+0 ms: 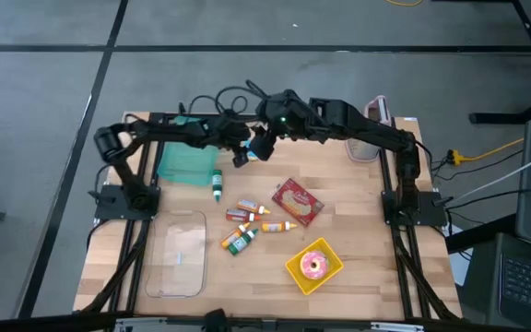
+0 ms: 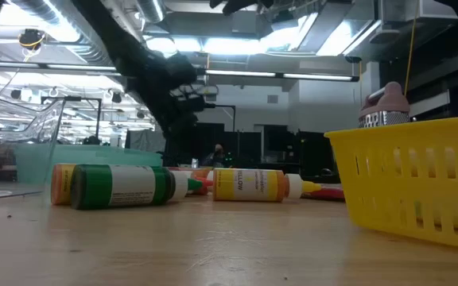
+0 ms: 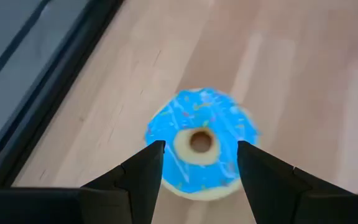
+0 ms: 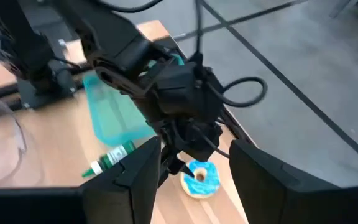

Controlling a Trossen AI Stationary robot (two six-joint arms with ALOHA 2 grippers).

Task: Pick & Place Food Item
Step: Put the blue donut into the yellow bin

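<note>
Two dark arms crowd the far edge of the wooden bench (image 1: 358, 267), and that crowding is the chief risk. The left gripper (image 3: 201, 163) hangs over a round doughnut with bright blue icing and sprinkles (image 3: 199, 140), its two dark fingers standing apart on either side of it and not yet touching. The doughnut lies flat on the bare wood near the far edge, about midway along it. If the fingers close too high, I judge they would skid off the rounded icing and push the doughnut toward the edge. If they close off-centre, it could tip out during the lift.

The right gripper (image 4: 194, 168) is raised above the same spot, fingers apart and holding nothing, looking down on the left wrist. With the two arms this close, a rising left arm could strike the right one. Loose black cables (image 1: 233, 95) looping just behind them could also snag.

A square yellow plastic basket (image 1: 295, 268) near the right front corner holds a pink-iced doughnut (image 1: 315, 266). A teal translucent plastic tray (image 1: 184, 164) at the far left shows nothing inside. A clear plastic lid or tray (image 1: 177, 254) at the left front also looks empty. Several small colouring bottles (image 1: 247, 224) and a red biscuit packet (image 1: 297, 201) lie loose mid-bench, between the doughnut and the basket.
</note>
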